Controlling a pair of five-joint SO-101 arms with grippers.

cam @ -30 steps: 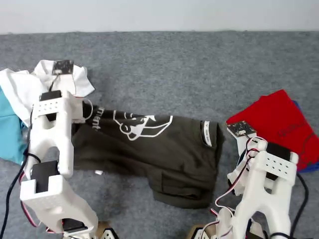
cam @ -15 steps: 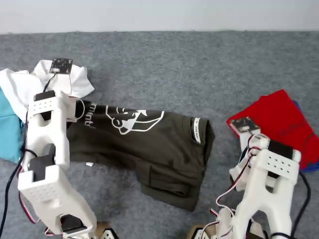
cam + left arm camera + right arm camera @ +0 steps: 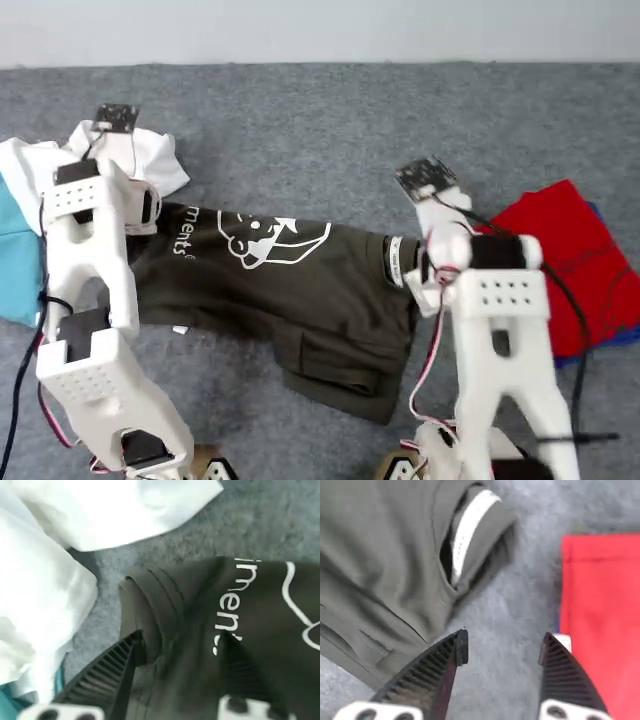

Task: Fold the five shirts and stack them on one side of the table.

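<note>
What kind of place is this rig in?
Probably a lab test bench, not a home: the left arm and right arm at a grey carpet-covered table, a bare pale wall behind, a dark shirt and red shirt laid out.

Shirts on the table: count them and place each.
5: white shirt far left, teal shirt beside it, dark shirt mid-table, red shirt at right, blue shirt edge under it; others may be hidden.

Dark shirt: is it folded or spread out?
Mostly spread out, not folded: the dark shirt lies lengthwise across the table, print facing up, rumpled, with one edge near the arms doubled over.
</note>
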